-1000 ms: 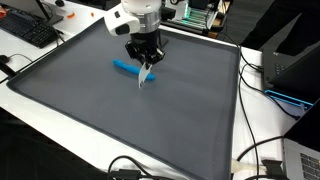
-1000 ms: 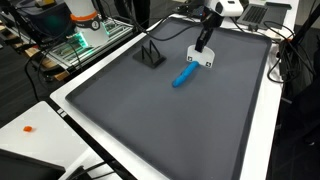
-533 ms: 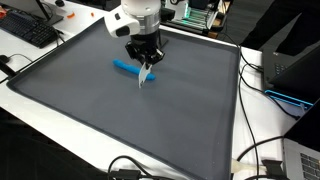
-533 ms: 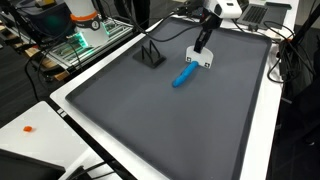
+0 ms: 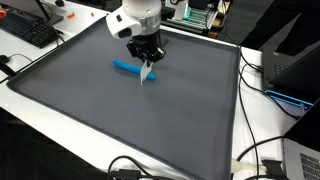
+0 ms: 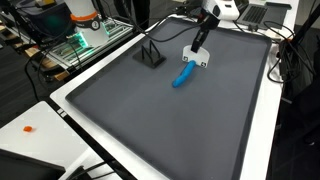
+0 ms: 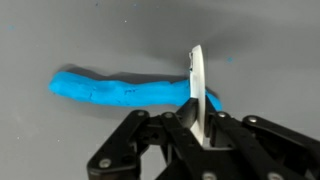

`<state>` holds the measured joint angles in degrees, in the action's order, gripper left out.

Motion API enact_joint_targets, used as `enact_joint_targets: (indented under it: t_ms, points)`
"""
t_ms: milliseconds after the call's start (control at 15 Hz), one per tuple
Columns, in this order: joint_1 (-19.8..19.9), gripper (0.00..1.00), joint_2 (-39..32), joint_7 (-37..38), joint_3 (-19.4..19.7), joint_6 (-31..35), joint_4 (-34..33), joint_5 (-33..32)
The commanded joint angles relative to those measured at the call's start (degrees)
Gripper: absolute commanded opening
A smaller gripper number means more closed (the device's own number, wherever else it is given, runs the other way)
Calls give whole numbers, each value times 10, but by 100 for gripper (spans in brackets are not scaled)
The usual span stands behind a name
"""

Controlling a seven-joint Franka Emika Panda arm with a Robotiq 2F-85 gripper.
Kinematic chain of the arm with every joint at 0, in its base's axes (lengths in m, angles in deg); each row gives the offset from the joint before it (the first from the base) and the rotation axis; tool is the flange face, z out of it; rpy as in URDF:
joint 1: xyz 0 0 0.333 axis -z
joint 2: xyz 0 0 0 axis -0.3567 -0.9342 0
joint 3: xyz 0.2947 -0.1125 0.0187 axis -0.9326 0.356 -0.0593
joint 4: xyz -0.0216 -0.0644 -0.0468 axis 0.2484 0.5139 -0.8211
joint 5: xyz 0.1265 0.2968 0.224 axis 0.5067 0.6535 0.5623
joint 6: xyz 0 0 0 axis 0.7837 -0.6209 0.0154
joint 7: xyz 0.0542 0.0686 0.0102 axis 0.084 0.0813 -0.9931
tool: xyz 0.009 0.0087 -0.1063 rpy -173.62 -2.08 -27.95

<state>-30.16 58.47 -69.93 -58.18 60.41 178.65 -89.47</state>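
My end effector (image 7: 200,128) is closed on a thin white blade (image 7: 197,82), pinched flat between the fingers and standing on edge. In the wrist view the blade crosses the right end of a blue roll (image 7: 118,88) that lies lengthwise on the grey mat (image 7: 60,35). I cannot tell whether the blade's edge touches the roll.

In both exterior views my end effector (image 5: 146,62) (image 6: 198,47) hangs over the far part of the mat (image 5: 150,120) on the bench, blade (image 5: 146,74) (image 6: 196,61) pointing down, at one end of the roll (image 5: 124,67) (image 6: 183,76). A black stand (image 6: 150,55) sits well apart, near the mat's edge.
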Motion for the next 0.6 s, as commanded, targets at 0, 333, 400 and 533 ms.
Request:
enact_joint_targets:
  t_ms: [0,333,400,533]
  points:
    - [4,2,4,-15,-3,-12,23,9]
    - [14,2,19,-38,-14,-9,28,34]
    - [15,2,21,-43,-15,-6,28,40]
    - [18,2,25,-51,-17,-1,28,52]
